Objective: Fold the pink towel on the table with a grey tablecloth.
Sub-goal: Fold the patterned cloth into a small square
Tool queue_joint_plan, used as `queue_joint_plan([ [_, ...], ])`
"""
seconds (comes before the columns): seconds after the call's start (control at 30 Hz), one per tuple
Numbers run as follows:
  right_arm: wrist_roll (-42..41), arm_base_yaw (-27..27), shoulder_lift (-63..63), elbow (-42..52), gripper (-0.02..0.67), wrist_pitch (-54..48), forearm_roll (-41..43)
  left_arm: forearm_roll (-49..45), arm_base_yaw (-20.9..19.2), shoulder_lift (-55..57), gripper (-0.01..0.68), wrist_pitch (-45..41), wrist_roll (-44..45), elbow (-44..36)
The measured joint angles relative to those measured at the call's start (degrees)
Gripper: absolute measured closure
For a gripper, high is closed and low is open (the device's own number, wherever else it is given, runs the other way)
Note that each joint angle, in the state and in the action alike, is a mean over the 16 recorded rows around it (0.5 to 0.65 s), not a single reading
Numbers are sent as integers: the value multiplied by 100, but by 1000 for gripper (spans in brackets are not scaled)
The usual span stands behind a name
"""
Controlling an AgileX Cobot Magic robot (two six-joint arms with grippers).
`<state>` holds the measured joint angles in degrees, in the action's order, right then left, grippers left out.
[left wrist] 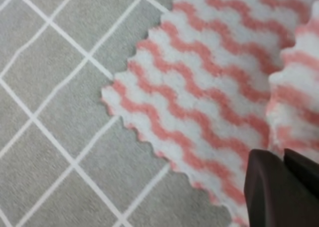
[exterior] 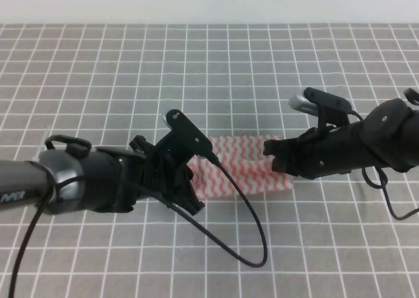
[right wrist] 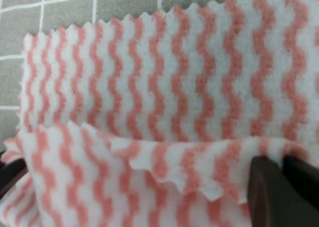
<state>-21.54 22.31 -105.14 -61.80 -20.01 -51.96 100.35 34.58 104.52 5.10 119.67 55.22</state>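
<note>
The pink towel [exterior: 241, 162] with wavy pink-and-white stripes lies on the table with a grey tablecloth [exterior: 196, 69], between my two arms. My left gripper [exterior: 195, 179] is at its left end and my right gripper [exterior: 271, 152] at its right end. In the left wrist view the dark fingers [left wrist: 279, 187] press together at a raised flap of towel [left wrist: 294, 97], while a flat corner [left wrist: 112, 95] rests on the cloth. In the right wrist view the fingers [right wrist: 279, 187] are shut on a lifted towel layer [right wrist: 149, 162] doubled over the flat layer [right wrist: 164, 72].
Black cables [exterior: 252, 245] loop from the left arm over the tablecloth in front of the towel. Another cable [exterior: 393, 206] hangs below the right arm. A dark shape [right wrist: 9, 173] shows at the left edge of the right wrist view, partly under the towel.
</note>
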Motion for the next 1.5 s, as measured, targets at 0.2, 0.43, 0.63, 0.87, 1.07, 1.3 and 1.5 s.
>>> queue_joint_plan([
  [0.2, -1, -14, -33, -129, 663, -13, 7, 0, -10, 63, 676, 96, 30, 147],
  [0.43, -1, -76, -151, -330, 663, -109, 7, 10, -79, 70, 676, 115, 27, 283],
  [0.63, -4, -143, -263, -449, 663, -187, -8, 19, -165, 81, 676, 15, 21, 363],
  [0.87, -8, -184, -356, -536, 663, -217, -24, 0, -228, 196, 676, -78, 18, 446],
  [1.07, -8, -196, -470, -635, 663, -269, -25, 19, -249, 297, 676, -94, 10, 496],
  [1.3, -6, -238, -605, -757, 663, -358, -28, 19, -293, 374, 676, -66, 9, 523],
  [1.5, -5, -294, -646, -798, 663, -384, -34, 10, -332, 407, 676, -109, 11, 604],
])
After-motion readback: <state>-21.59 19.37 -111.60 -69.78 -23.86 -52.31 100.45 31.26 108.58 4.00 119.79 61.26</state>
